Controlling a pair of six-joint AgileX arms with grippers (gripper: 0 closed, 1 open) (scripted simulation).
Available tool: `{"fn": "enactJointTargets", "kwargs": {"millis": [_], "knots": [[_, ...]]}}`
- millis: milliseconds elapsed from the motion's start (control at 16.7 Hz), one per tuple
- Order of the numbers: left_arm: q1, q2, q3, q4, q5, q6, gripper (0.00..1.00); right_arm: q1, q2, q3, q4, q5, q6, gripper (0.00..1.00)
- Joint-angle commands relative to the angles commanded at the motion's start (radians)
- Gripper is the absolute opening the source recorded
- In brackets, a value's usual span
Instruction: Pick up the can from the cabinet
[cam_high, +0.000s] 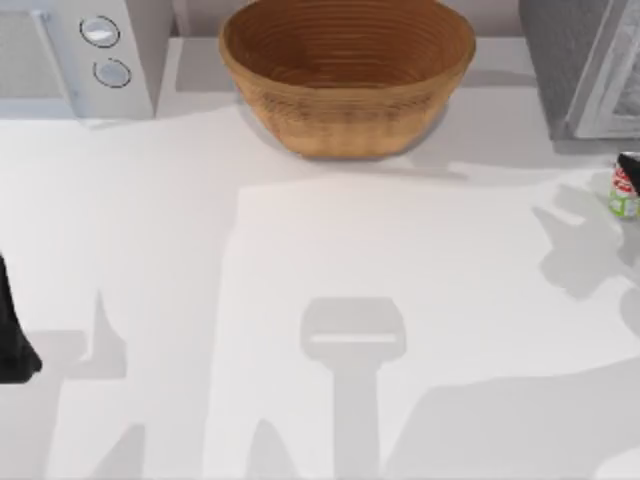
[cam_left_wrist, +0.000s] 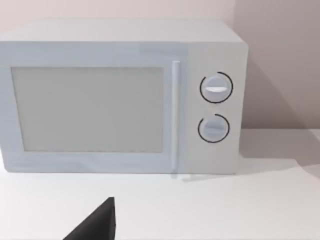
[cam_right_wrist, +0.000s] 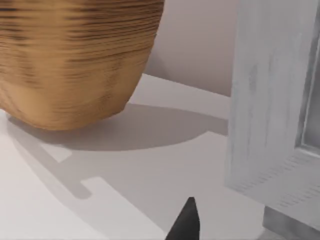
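Can (cam_high: 626, 186) stands upright at the far right edge of the table (cam_high: 300, 260) in the top view, pale grey top, red-and-white label, green band below, partly cut off by the frame edge. It sits on the tabletop just in front of the cabinet (cam_high: 580, 65), not inside it.

Left to right, top view:
- Far left edge: dark part of my left arm (cam_high: 14, 335), low on the table's left side. I cannot tell whether that hand is wide or narrow.
- Back left: microwave (cam_high: 75, 55) with two round dials. Left wrist view faces its door (cam_left_wrist: 90, 110) and dials straight on; a dark fingertip (cam_left_wrist: 97, 225) of my left gripper pokes in low in that view, above bare tabletop.
- Back centre: woven brown bowl (cam_high: 345, 75), large, upright, well apart from the can.
- Back right: grey cabinet, door (cam_high: 610, 70) swung open.
- Right edge: the can.

Right wrist view: bowl's side (cam_right_wrist: 75, 60) near the cabinet's pale panel (cam_right_wrist: 272, 100), with one dark fingertip (cam_right_wrist: 186, 222) of my right gripper over the table between them. Its spread I cannot tell either.
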Motion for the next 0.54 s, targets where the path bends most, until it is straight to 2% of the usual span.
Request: {"fn": "enactJointTargets", "kwargs": {"millis": [180, 540], "knots": [[0.0, 0.0, 0.0, 0.0, 0.0, 0.0, 1.0, 0.0, 0.0, 0.0, 0.0, 0.0, 0.0, 0.98], [0.0, 0.0, 0.0, 0.0, 0.0, 0.0, 1.0, 0.0, 0.0, 0.0, 0.0, 0.0, 0.0, 1.0]]}}
